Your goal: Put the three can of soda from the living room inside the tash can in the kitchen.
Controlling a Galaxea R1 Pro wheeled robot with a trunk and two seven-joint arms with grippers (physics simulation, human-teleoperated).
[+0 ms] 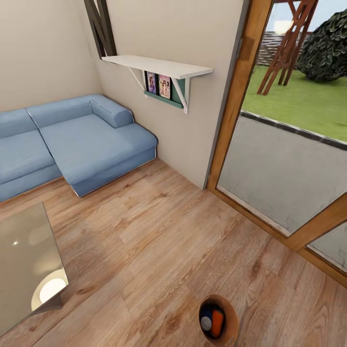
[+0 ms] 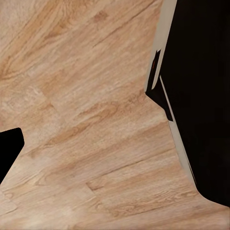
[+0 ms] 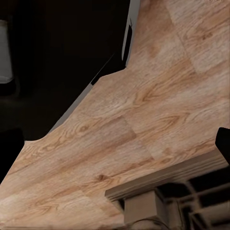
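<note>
The tash can, a small round bin with a brown inside, stands on the wood floor at the near edge of the head view. Inside it lie a blue can of soda with a silvery top and an orange can of soda, side by side. My left gripper hangs over bare floor, one dark fingertip at the frame's edge and nothing between the fingers. My right gripper is also spread over the floor, its dark fingertip at the edge, holding nothing.
A blue corner sofa fills the far left. A glass coffee table stands near left. A white wall shelf juts out ahead, with a wood-framed glass door to its right. A pale furniture frame lies near my right gripper.
</note>
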